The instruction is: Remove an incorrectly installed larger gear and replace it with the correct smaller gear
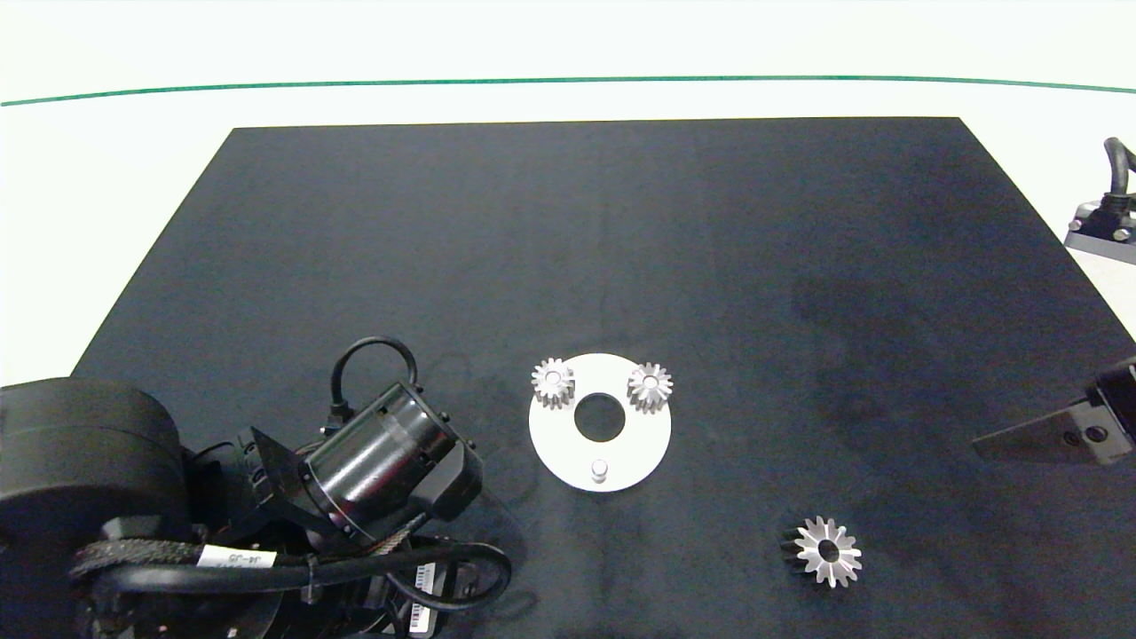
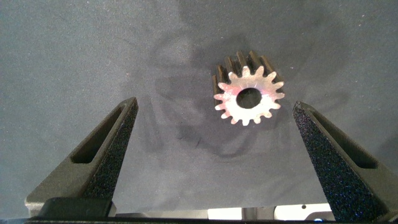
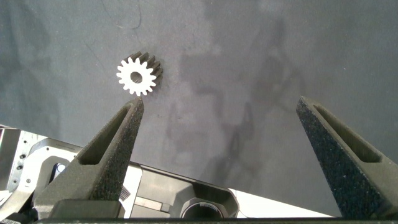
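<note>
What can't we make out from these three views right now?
- Head view: left gripper and the smaller gear, both hidden by the left arm.
- Head view: right gripper cut off by the picture's right edge; only one finger shows.
- Right wrist view: smaller gear out of frame.
- Both wrist views: white disc out of frame.

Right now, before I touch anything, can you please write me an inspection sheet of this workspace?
Surface: black mat on a white table.
Job's things: wide silver star-toothed larger gear lies on the mat, off the white round plate; small silver blunt-toothed smaller gear lies on the mat in front of the left claw; the plate's peg is bare, and two small silver gears sit on the plate.
Clutter: nothing seen.
Grippers: left claw open; right claw open, at the mat's right edge.
Cables: black cables on the left arm.
Surroundings: green line.
</note>
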### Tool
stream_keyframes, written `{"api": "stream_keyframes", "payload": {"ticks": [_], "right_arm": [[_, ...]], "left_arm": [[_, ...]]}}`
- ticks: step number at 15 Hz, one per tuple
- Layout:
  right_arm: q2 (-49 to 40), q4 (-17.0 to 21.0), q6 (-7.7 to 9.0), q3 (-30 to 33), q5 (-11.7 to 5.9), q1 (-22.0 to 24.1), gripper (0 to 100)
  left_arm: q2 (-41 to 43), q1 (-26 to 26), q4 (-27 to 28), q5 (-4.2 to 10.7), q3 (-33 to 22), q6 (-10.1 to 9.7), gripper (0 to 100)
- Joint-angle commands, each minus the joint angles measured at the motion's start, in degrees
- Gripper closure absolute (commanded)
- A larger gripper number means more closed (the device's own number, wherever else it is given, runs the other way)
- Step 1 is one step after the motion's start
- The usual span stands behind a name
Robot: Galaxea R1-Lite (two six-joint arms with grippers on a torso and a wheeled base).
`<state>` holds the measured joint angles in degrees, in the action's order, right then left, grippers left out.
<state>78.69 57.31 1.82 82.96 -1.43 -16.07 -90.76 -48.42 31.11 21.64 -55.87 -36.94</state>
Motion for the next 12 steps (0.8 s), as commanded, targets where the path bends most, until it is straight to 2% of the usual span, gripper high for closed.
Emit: {"api": "stream_keyframes", "payload": {"ticks": [1, 7, 11, 12], "right_arm": [[0.1, 0.3, 0.03, -0.1, 0.02, -0.1, 0], [0.1, 0.3, 0.03, -0.1, 0.02, 0.0, 0], [0.0, 0.2, 0.03, -0.1, 0.2, 0.0, 0], [0.1, 0.3, 0.03, -0.1, 0.28, 0.0, 0]], "left_arm": [[-1.3, 0.1, -1.1, 0.07, 0.1, -0.24, 0], [-2.8, 0.6, -3.2, 0.16, 0.1, -0.24, 1], [-2.8, 0.7, -3.5, 0.07, 0.2, -0.33, 8], [-2.8, 0.7, -3.5, 0.07, 0.2, -1.21, 10]]}}
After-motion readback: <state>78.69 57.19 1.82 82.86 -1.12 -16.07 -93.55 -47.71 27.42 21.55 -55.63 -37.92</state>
